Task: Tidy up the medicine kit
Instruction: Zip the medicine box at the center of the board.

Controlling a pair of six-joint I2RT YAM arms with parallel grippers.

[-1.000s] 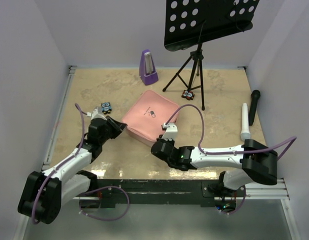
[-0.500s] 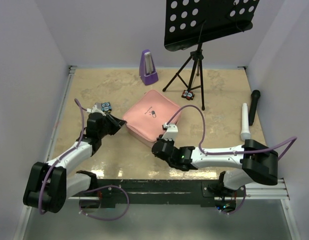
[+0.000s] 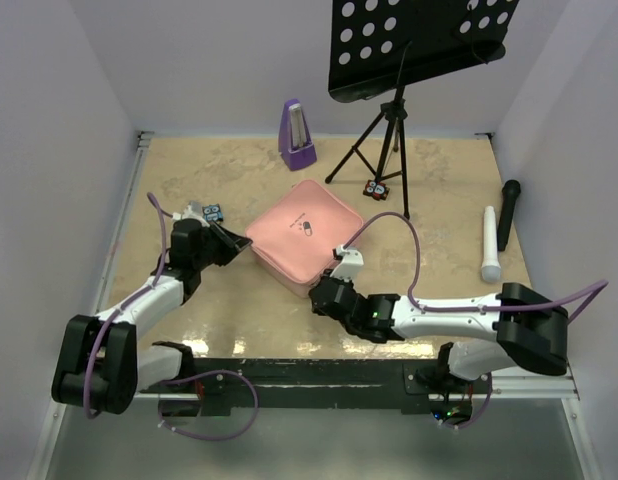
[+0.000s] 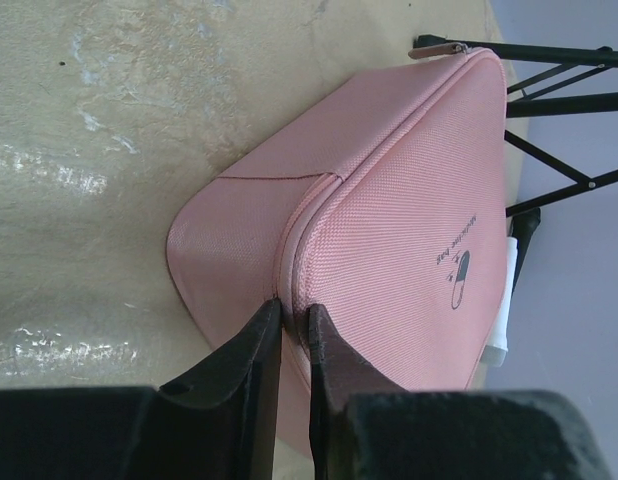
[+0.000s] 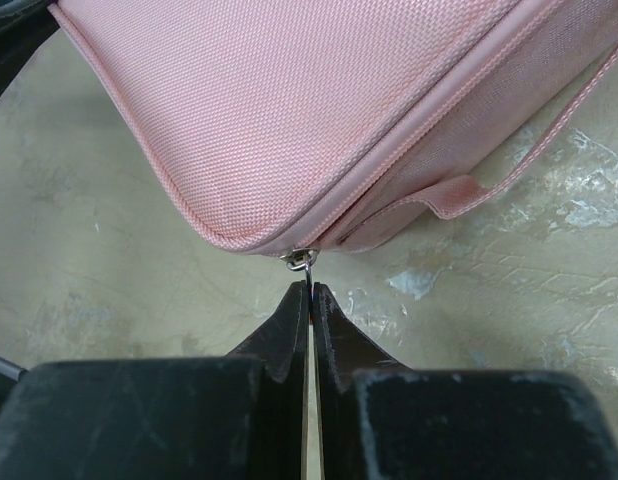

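Pink fabric all over this one: the medicine kit [image 3: 301, 240] sat zipped up roughly mid-table [image 3: 189, 180], turned diamond-wise between the two arms with its pill logo facing up.

The right gripper [image 3: 327, 288] had its fingers pressed together on the little metal zipper pull [image 5: 301, 262] at the corner nearest the bases. In the wrist view you could see the tab sandwiched flat between them.

The left gripper [image 3: 232, 245] was at the kit's left corner, fingers nearly together, pinching the piped lid edge right where it rounds the bend.

My read: the left was there as an anchor, so the soft case wouldn't skate across the table once the right one dragged the zip. Makes sense, since nothing else was holding the bag down.

The zip looked closed all the way round, so I'd say opening hadn't really started and all the sorting was ahead. Small blue packets [image 3: 212, 211] lay just behind the left gripper, and the purple metronome [image 3: 296, 135] stood well apart at the back.
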